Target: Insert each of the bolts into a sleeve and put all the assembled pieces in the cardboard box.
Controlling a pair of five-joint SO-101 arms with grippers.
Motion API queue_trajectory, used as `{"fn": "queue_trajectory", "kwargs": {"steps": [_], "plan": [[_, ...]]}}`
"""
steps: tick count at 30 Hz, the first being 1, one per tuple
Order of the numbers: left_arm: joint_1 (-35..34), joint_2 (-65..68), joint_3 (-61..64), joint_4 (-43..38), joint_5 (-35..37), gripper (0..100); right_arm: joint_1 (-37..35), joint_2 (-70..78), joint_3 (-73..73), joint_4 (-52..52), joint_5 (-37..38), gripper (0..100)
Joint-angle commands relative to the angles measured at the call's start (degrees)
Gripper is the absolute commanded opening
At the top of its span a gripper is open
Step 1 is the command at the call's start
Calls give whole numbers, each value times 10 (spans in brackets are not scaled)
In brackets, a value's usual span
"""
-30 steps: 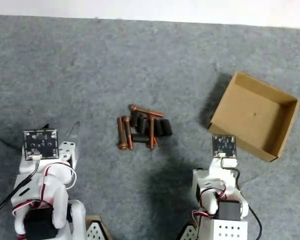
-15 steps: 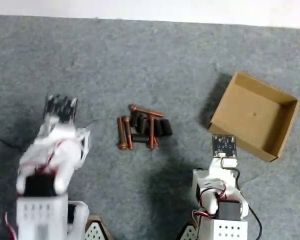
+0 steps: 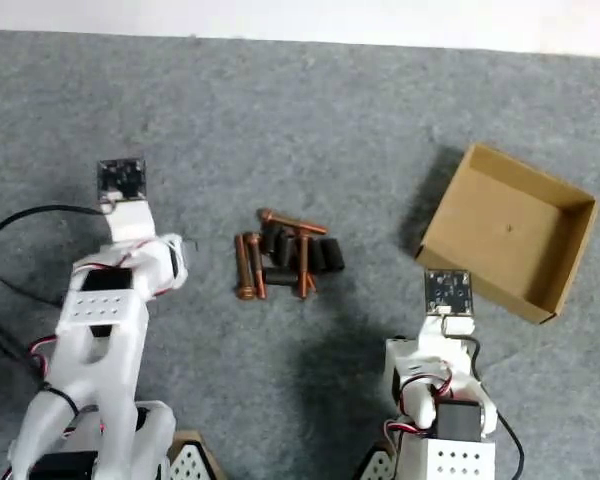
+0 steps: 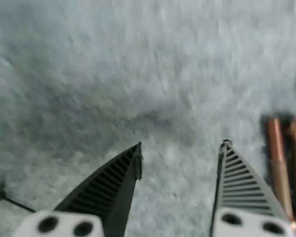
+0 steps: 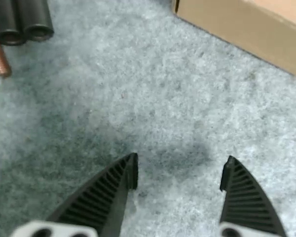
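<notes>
Left of centre, your left gripper [image 4: 180,152] hangs spread, empty, near the bolts [image 3: 248,266], apparently ready to pick; right gripper [image 5: 181,165], likewise spread, rests by the cardboard box [image 3: 508,228]

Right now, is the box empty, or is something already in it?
Empty. In the high view the box has a bare floor; the bolts and sleeves lie piled on the table, apart from it.
</notes>
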Motion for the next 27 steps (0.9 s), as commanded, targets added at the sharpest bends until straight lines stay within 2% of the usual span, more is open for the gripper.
{"fn": "queue_trajectory", "kwargs": {"steps": [1, 4, 8, 12, 16, 19, 22, 25, 27], "plan": [[-7, 0, -3, -17, -4, 234, -7, -7, 65, -1, -1, 253], [-7, 0, -3, -18, -4, 234, -56, -7, 65, -2, -1, 253], [-8, 0, -3, -18, -4, 234, -133, -5, 64, -77, -1, 253], [-31, 0, -3, -18, -2, 234, -97, -7, 62, -116, 5, 253], [-48, 0, -3, -18, -1, 234, -79, -5, 47, -174, 117, 253], [-46, 0, -3, -18, -1, 234, -95, 13, -18, -175, 101, 252], [-44, 0, -3, -18, -1, 234, -148, 95, -101, -180, 69, 252], [-44, 0, -3, -18, -1, 234, -203, 248, -203, -210, 36, 252], [-44, 0, -3, -18, -1, 234, -213, 371, -274, -240, 18, 252]]}}
